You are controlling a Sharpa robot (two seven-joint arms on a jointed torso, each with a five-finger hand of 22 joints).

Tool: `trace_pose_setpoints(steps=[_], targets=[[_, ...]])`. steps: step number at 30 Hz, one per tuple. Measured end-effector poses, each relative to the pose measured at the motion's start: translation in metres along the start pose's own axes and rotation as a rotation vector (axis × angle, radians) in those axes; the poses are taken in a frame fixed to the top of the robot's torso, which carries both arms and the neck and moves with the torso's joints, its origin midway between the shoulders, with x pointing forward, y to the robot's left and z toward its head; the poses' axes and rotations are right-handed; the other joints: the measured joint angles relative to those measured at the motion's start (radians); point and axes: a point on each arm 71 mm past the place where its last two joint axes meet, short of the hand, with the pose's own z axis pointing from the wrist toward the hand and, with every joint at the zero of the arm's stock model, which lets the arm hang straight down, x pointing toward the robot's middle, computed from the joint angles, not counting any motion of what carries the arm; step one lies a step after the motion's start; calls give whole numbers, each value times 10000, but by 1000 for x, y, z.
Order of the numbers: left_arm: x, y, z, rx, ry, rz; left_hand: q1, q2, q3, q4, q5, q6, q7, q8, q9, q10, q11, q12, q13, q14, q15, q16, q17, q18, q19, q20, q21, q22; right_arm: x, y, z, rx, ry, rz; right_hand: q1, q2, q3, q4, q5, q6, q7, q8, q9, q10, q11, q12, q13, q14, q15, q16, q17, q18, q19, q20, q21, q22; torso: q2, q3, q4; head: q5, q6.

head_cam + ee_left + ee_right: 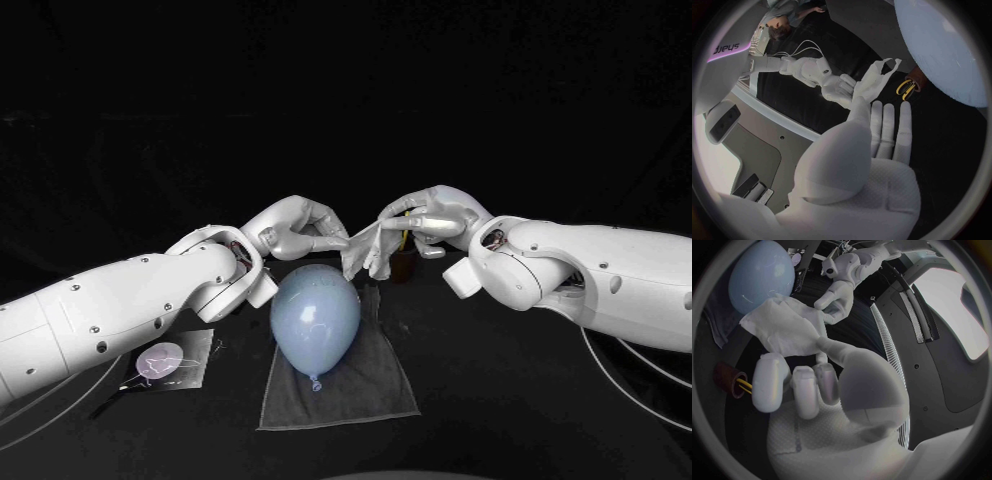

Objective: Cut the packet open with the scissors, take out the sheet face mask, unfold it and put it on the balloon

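Black counter [519, 400], darkness all round, and the pale blue oval balloon [316, 318] lies on a grey cloth [368, 385]. Just above its far end the crumpled white sheet face mask [371, 247] hangs between 2 hands, left hand [299, 228] and right hand [433, 218], fingers [335, 241] pinched on its edges. The danger, I'd say: pull apart too hard and it tears or slips free; nudge the balloon and it rolls
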Motion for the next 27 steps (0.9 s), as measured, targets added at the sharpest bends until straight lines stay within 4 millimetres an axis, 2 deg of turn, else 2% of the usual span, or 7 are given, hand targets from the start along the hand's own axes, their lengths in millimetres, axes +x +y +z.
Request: trace_pose_setpoints(steps=[9, 11, 14, 18, 20, 22, 27], targets=[[2, 0, 0, -111, 65, -604, -1, -2, 1281, -160, 32, -477, 210, 48, 3, -96, 96, -394, -106, 61, 63, -510, -217, -3, -74, -73, 114, 108, 2, 2, 1, -120, 223, -500, -41, 39, 0, -1, -1, 18, 18, 0, 0, 0, 0, -2, 1, 0, 0, -26, 7, 94, -1, 1, -38, -3, 1, 4, 1, -9, 0], [2, 0, 0, -149, 42, -925, 3, -8, 2171, -142, 30, -811, 264, 92, 3, -131, 131, -618, -177, 119, 120, -777, -335, -6, -230, -103, 115, 167, 4, 2, 1, -162, 342, -745, -41, 39, -1, -1, -10, 18, 18, 0, 0, 0, 0, -2, 1, 0, 0, 2, 7, 152, -1, 1, -38, -5, 0, 4, 1, -6, 0], [3, 0, 0, -220, -8, -1645, -108, -265, 3421, -80, 29, -1185, 388, 93, 3, -173, 263, -1057, -365, 51, 201, -1174, -499, -6, -506, -37, 114, 175, 8, 3, 1, -229, 564, -1242, -41, 39, -1, -3, -45, 18, 18, 0, 0, 0, 0, -3, 0, 0, 0, 8, 7, 153, -2, 1, -38, -8, 0, 3, 1, -7, 0], [3, 0, 0, -307, 4, -2777, -1041, -1008, 5648, -160, 67, -1897, 358, 1172, 6, 12, 504, -2054, -854, 182, 388, -1953, -818, -9, -720, 1, 114, 233, 12, 4, 2, -292, 825, -1953, -42, 39, 26, -30, -51, 18, 18, 0, 0, 0, 0, -4, -3, 0, 0, 8, 6, 154, -2, 1, -38, -8, 0, -2, -1, -16, 5], [3, 1, -1, -338, 84, -3329, -1657, -1208, 6525, -359, 68, -2043, 305, 1402, 7, 376, 485, -2458, -1023, 530, 367, -2272, -930, -10, -646, -55, 248, 316, 13, 5, 2, -317, 898, -2268, -42, 38, 26, -30, -52, 17, 19, 0, 0, 0, 0, -4, -6, 0, 0, 8, 6, 154, -2, 1, -38, -8, 1, -2, -1, -27, 1], [3, 2, -2, -379, 224, -3967, -2256, -1325, 7161, -650, 69, -2132, 298, 1429, 426, 867, 431, -2908, -1092, 1055, 285, -2652, -1016, -11, -388, -103, 436, 423, 13, 5, 2, -335, 922, -2609, -42, 38, 26, -31, -66, 17, 19, 0, 0, 0, 0, -4, -8, 0, 0, 8, 6, 154, -2, 2, -38, -7, 1, -2, -1, -32, -12], [3, 4, -5, -426, 656, -5173, -3154, -1325, 7810, -1217, 69, -2218, 281, 1399, 549, 1793, 301, -3665, -1083, 2010, 114, -3385, -1070, -78, 14, -299, 775, 599, 10, 3, 4, -324, 790, -3166, -42, 37, 25, -31, -71, 14, 21, 0, 0, 0, 0, -5, -7, 0, 0, 5, 0, 152, -3, 2, -38, -4, 2, -2, 5, -35, -25]])
